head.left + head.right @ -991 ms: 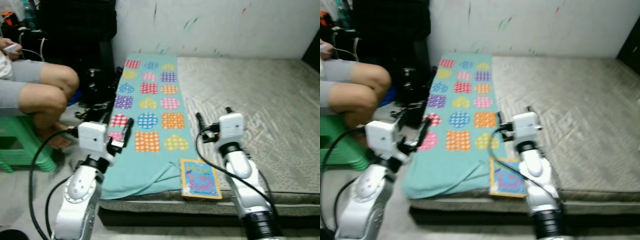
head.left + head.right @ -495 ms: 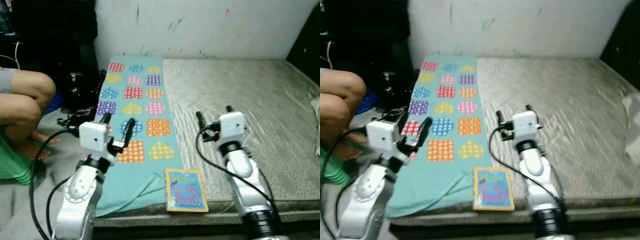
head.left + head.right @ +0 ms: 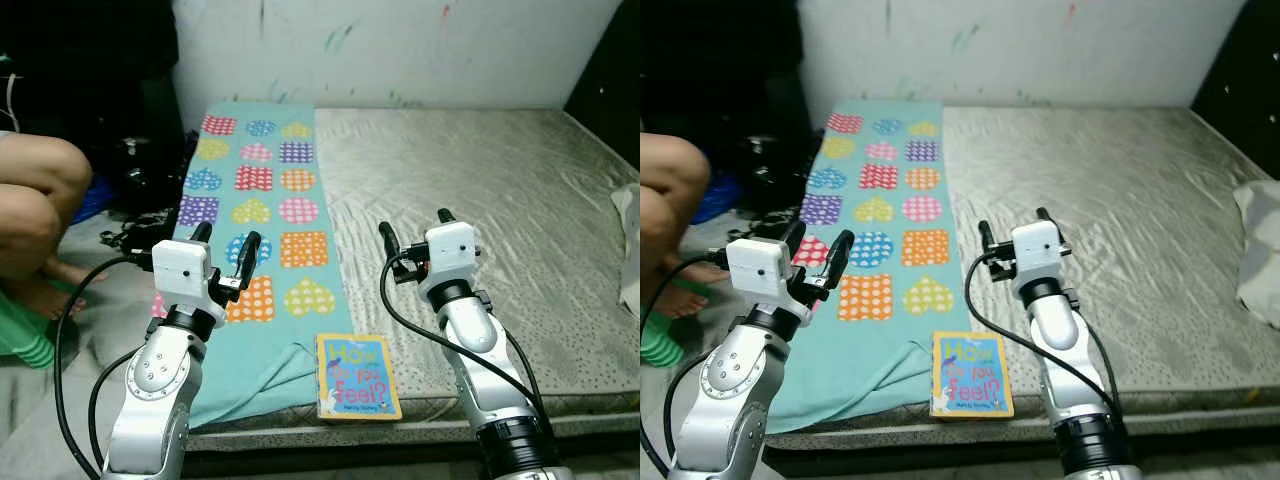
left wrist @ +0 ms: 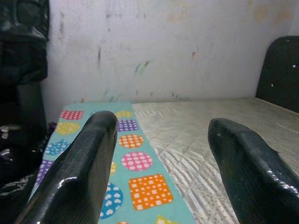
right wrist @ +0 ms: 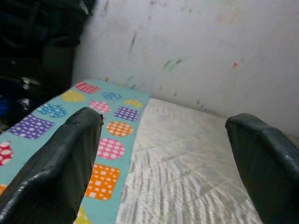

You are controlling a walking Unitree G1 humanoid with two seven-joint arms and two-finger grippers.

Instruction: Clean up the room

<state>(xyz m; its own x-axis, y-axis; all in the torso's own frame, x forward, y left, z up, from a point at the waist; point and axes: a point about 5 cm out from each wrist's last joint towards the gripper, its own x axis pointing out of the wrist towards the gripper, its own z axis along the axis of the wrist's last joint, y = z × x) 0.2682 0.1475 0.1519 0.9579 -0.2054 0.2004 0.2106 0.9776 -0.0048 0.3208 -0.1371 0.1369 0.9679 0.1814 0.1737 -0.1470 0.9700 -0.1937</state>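
Mattress (image 3: pixel 500 190), one of it, grey and quilted with a stitched diamond pattern, lies on a low dark base against a white wall (image 3: pixel 400 45) flecked with paint marks. One teal blanket (image 3: pixel 265 215) runs along the mattress's left side, soft cloth printed in three columns of dotted hearts, circles and squares in red, blue, yellow, purple, pink and orange; its near end sags in folds over the mattress edge. One book (image 3: pixel 357 376), a flat glossy rectangle with a blue cover and yellow border, lies at the near edge of the mattress, touching the blanket's corner, between the two arms.

Two silver arms reach forward, each with a white boxy wrist and black cables. The left end effector (image 3: pixel 225 245) hovers above the blanket, released, its two rounded black fingers (image 4: pixel 79 177) spread apart with nothing between them. The right end effector (image 3: pixel 412 228) hovers above the bare mattress, just past the book, likewise released and empty.

One person's bare knee (image 3: pixel 45 190) and foot show at the far left, beside a green stool (image 3: pixel 20 335) and dark bags. The head views take in a pale cloth (image 3: pixel 1262 250) at the mattress's right edge and the book; the wrist views look along the blanket toward the wall.
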